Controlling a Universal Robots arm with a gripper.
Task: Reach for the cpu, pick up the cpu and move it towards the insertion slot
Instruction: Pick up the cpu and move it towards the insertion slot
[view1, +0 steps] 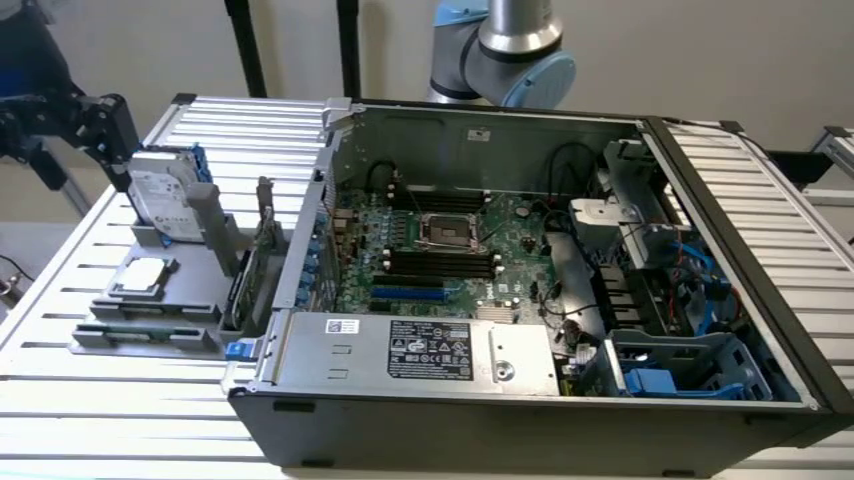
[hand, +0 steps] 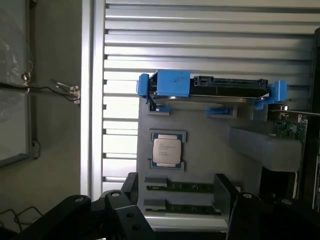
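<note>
We see the cpu (view1: 143, 277) lying flat, silver side up, in its seat on the grey holder (view1: 191, 262), which stands on the slatted worktop (view1: 80, 400) at the exterior view's left. On the same holder, the hard drive (view1: 163, 195) with blue rails stands upright at the far side of the cpu. Two memory sticks (view1: 140, 330) lie at its near side. The open computer case (view1: 534, 430) is to the right of the holder. Inside it we find the insertion slot (view1: 447, 230), a shiny metal frame with a dark centre on the green board, well apart from the cpu.

In the wrist view the gripper (hand: 177, 186) hangs above the holder. Its two dark fingers (hand: 131, 182) stand on both sides of the memory sticks, and the cpu is just beyond them. The jaws are spread wide and they do not touch the cpu. In the exterior view the gripper is the dark shape at the far left edge, above the worktop and near the top of the hard drive
</note>
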